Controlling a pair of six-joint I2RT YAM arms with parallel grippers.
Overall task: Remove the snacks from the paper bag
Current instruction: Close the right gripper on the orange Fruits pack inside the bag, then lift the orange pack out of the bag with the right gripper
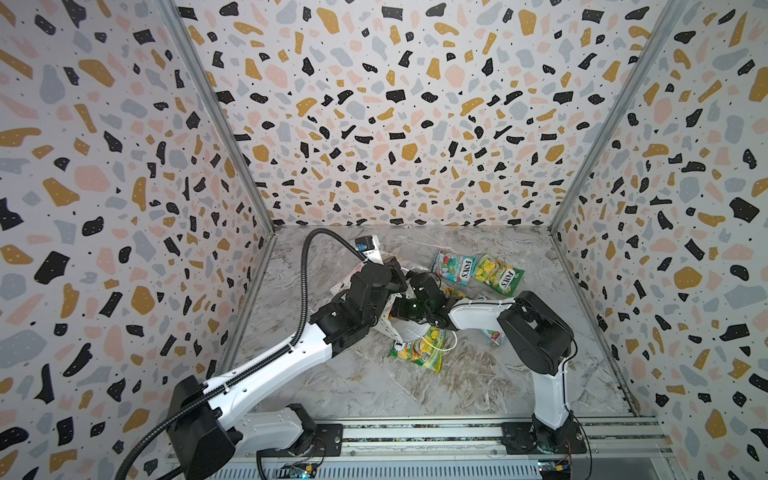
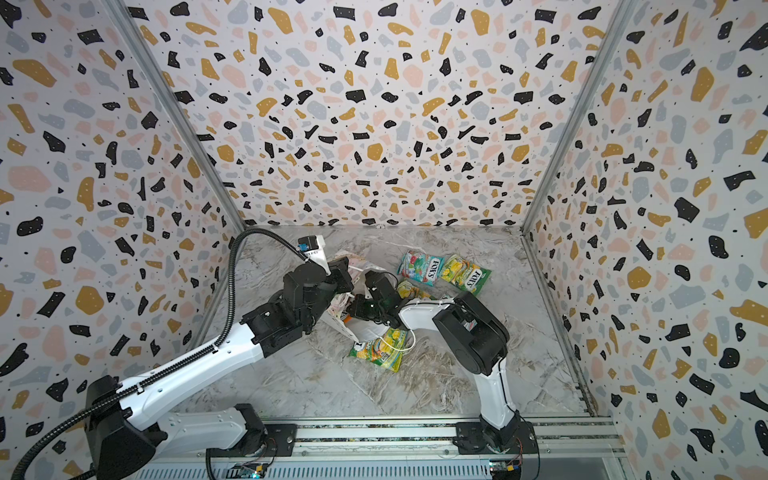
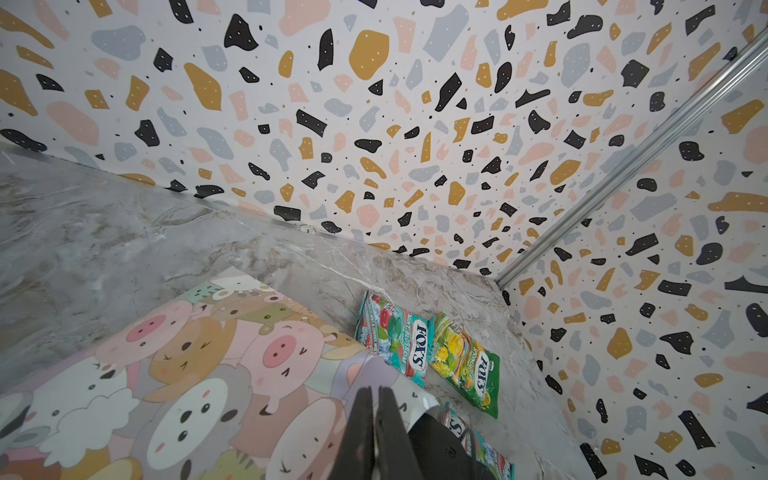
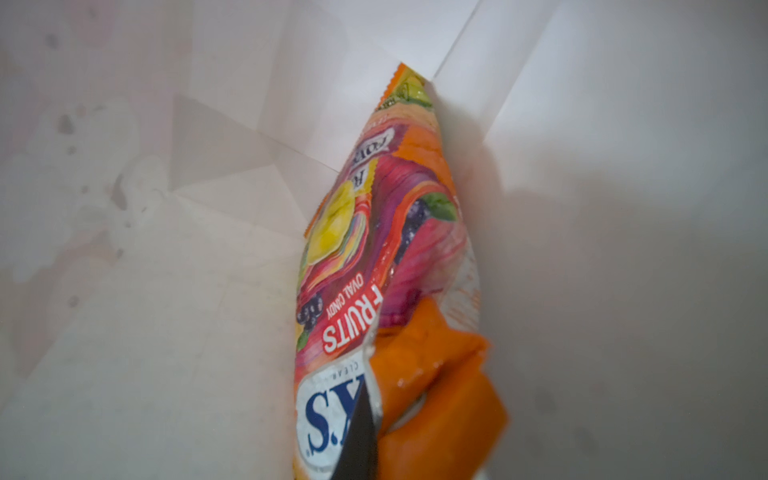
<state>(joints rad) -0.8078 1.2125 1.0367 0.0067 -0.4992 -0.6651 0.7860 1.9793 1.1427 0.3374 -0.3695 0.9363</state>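
The paper bag (image 1: pixel 405 330) lies on its side mid-table, and its cartoon-animal outside (image 3: pixel 187 374) fills the lower left of the left wrist view. My left gripper (image 3: pixel 376 392) is shut on the bag's edge, seen in both top views at its far side (image 1: pixel 395 278). My right gripper (image 4: pixel 374 399) reaches inside the white bag and is shut on the orange packet (image 4: pixel 374 232); from above its fingers are hidden. Out on the table lie a teal-red packet (image 1: pixel 453 268), a green-yellow one (image 1: pixel 498 277) beside it, and another green-yellow one (image 1: pixel 419 348) at the bag's mouth under a cord handle (image 1: pixel 440 347).
A further teal-red packet (image 1: pixel 494 336) peeks out under my right forearm (image 1: pixel 478 311), and another packet (image 1: pixel 451 292) lies just behind the wrist. Patterned walls close in the marble table (image 1: pixel 478 382) on three sides. The rail (image 1: pixel 415 436) runs along the front.
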